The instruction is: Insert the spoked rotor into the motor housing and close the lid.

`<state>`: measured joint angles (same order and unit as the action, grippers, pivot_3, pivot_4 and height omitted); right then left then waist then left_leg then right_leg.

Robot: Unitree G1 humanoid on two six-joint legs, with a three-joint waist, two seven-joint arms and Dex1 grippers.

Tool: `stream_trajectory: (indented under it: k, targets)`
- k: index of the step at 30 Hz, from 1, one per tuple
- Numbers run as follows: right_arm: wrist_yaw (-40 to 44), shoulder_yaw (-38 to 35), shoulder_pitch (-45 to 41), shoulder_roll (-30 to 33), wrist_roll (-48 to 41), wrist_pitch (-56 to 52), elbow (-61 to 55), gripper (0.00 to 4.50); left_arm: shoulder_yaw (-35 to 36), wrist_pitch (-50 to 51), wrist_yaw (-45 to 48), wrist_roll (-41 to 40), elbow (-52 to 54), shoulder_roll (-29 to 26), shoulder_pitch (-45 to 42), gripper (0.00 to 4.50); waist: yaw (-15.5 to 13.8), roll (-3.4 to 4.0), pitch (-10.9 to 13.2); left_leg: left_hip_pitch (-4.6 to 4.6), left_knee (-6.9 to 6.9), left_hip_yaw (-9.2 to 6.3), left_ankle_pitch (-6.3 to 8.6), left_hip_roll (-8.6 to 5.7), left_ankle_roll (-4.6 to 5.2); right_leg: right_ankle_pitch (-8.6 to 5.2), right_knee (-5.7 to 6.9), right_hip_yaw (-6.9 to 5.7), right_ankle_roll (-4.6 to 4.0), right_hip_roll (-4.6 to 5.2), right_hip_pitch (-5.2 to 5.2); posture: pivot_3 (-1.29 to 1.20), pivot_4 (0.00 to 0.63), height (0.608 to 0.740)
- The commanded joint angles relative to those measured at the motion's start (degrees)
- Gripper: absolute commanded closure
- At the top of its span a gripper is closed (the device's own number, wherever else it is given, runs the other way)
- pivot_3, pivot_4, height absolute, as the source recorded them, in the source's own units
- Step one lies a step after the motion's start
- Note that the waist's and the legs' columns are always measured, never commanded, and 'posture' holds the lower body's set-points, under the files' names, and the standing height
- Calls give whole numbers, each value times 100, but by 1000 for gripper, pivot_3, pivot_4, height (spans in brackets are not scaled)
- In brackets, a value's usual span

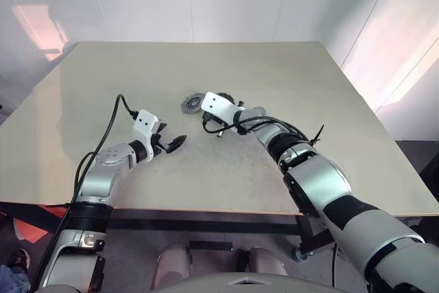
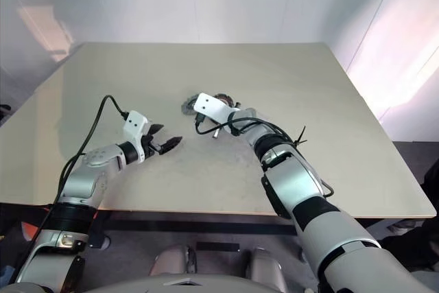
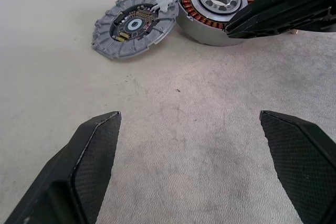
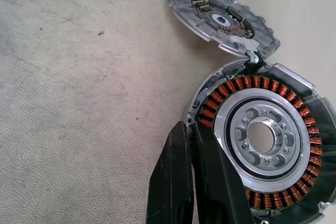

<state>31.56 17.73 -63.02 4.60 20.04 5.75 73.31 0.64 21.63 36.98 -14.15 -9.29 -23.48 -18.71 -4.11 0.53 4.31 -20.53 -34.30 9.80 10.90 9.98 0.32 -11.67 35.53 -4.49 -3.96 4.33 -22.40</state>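
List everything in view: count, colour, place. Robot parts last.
table: 1, beige, beneath both arms and all the parts.
motor housing: 1, silver with a ring of copper windings, mid-table at the right pincer's tips, open side up.
spoked rotor: 1, silver, seated inside the windings ring.
lid: 1, grey with a dark centre, lying open beside the housing, joined to it at the rim by a short cable.
left pincer: 1, black, open, above bare table short of the parts.
right pincer: 1, black, shut, tips against the housing's rim.
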Motion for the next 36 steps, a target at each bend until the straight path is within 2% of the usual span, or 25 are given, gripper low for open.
stream_trajectory:
  k: [1,9,13,18,22,25,29,36]
  targets:
    - [187,-214,-165,65,-186,-75,12,4472,121,-51,-11,-28,153,-65,-124,0,1,1,1,-2,0,0,0,0,0,7,0,0,-12,0,-2,0,0,740]
    - [692,-716,-479,103,-680,-100,-446,4472,84,-77,-6,-6,105,-36,-126,0,6,1,1,-72,0,1,0,3,2,9,2,-2,-17,-3,-69,0,0,740]
    - [1068,-950,-448,218,-1009,-296,-1074,4472,63,-94,-2,5,69,-15,-130,0,4,1,3,-90,0,3,2,5,4,6,1,-3,-21,-3,-85,0,0,740]
    - [1314,-768,-119,420,-936,-372,-1734,4472,48,-112,12,11,36,-1,-138,0,-5,0,3,-88,0,3,1,4,4,6,1,-3,-21,-3,-83,0,0,740]
    - [1239,-611,-67,498,-769,-298,-1386,4472,18,-158,21,35,-55,31,-194,0,-2,0,3,-85,0,3,1,2,4,6,1,-3,-20,-2,-80,0,0,740]
    - [1071,-481,-55,487,-619,-218,-1007,3911,15,-181,25,47,-100,40,-226,0,1,0,3,-84,0,3,1,3,3,6,0,-3,-21,-2,-81,0,0,740]
    - [814,-298,-37,439,-416,6,-747,2605,41,-196,24,58,-102,26,-194,0,4,0,3,-88,0,3,1,3,3,6,0,-3,-21,-2,-83,0,0,740]
    - [589,-180,-30,299,-269,46,-327,2605,75,-186,11,54,-63,1,-146,0,7,0,3,-86,0,3,1,4,3,6,1,-3,-21,-2,-83,0,0,740]
